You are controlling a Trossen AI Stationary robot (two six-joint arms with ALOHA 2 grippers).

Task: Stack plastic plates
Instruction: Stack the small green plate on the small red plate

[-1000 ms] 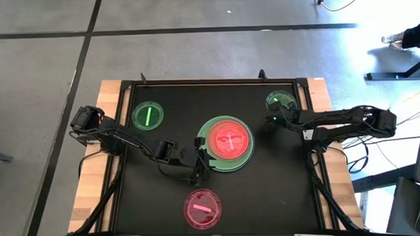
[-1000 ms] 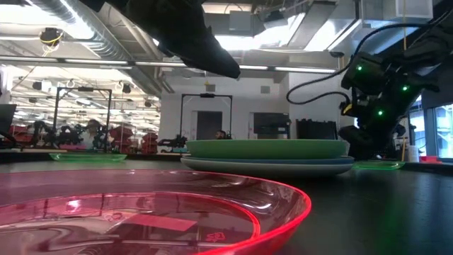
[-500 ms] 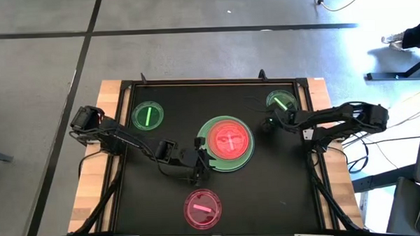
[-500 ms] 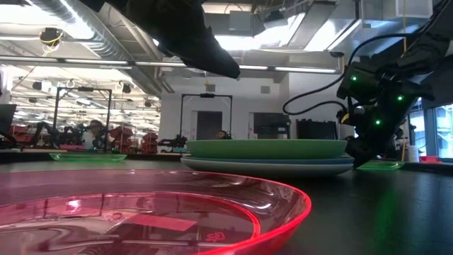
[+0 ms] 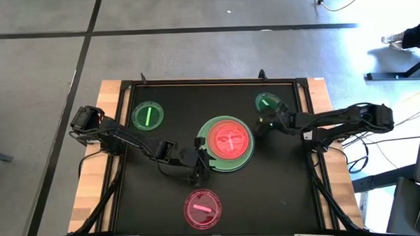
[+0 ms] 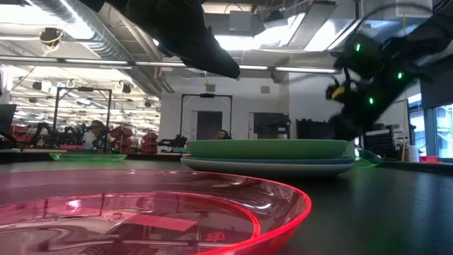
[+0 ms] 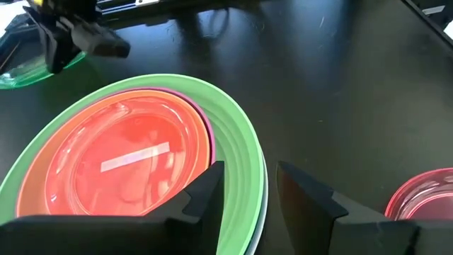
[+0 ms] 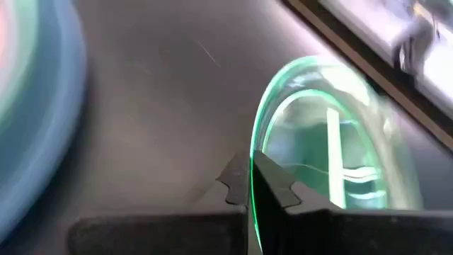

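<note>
A stack of plates (image 5: 227,143) sits mid-table: an orange-red plate (image 7: 120,163) on a large green one (image 7: 237,142), with a blue plate (image 6: 283,167) under it. My right gripper (image 5: 271,116) is shut on a small translucent green plate (image 5: 267,102) to the stack's far right. My left gripper (image 7: 248,195) is open and hovers above the stack's near-left rim, touching nothing. A second small green plate (image 5: 147,115) lies flat at the far left. A small pink-red plate (image 5: 202,207) lies flat near the front edge. My right gripper pinches the small green plate's rim (image 8: 252,185) between its two fingers, which come from the table's right side, slanting down. The plate (image 8: 325,149) is tilted, its held side raised. Whether its far side still rests on the table, I cannot tell.
A raised black frame (image 5: 304,94) borders the dark table mat. There is open mat between the stack and the pink-red plate and to the stack's right. The room beyond shows in the low view.
My right gripper has gone toward the table's left edge and the stack, and up, taking the small green plate with it. The plate has shifted toward the stack and tipped from flat to tilted.
</note>
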